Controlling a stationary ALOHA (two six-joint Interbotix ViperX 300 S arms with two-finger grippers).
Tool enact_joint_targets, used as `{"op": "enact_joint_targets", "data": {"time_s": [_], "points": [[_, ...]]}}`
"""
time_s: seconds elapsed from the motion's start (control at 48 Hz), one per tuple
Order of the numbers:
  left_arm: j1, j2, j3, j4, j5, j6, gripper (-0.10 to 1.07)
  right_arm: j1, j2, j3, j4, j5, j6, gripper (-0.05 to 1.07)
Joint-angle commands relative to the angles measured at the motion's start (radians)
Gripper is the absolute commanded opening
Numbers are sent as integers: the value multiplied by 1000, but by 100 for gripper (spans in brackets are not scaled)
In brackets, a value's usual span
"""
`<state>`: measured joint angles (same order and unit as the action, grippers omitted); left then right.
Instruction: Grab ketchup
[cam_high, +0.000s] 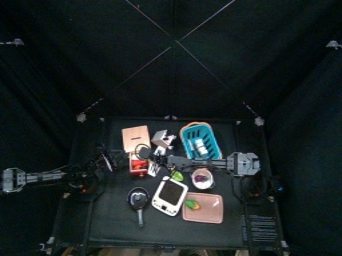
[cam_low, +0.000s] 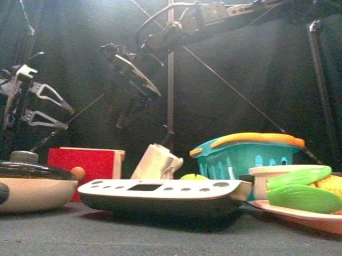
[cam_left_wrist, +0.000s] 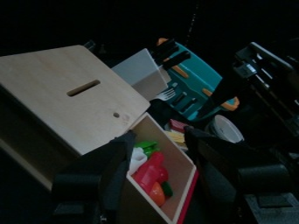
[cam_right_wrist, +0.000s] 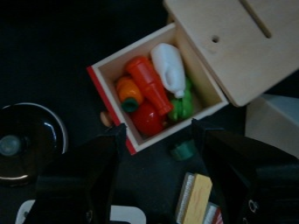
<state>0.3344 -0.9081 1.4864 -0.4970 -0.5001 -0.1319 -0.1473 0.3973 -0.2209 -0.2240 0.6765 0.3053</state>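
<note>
The right hand (cam_right_wrist: 155, 140) is hovering wide open above the small red ketchup bottle (cam_right_wrist: 145, 80) lying inside the red-walled wooden box (cam_right_wrist: 111, 96); the left hand (cam_left_wrist: 158, 166) is standing open beside it.

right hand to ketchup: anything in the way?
Nothing visible. The drawer is pulled out from under the wooden top, and the open right hand hangs over the ketchup in the box. A white piece and an orange piece lie tight beside it and may crowd the grasp.
</note>
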Motion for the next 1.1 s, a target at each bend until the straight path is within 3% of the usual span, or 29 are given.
{"op": "enact_joint_targets", "data": {"time_s": [0.0, 0.688, 1.083], "points": [[2, 2, -15, 2, -3, 3, 86, -32, -8, -51, 84, -2, -77, 93], [-3, 2, -14, 0, 43, 2, 86, -38, 132, -149, -32, 0, -117, 92], [-3, 2, -9, -9, 44, 2, 86, -31, 179, -172, -37, 6, -115, 92]]}}
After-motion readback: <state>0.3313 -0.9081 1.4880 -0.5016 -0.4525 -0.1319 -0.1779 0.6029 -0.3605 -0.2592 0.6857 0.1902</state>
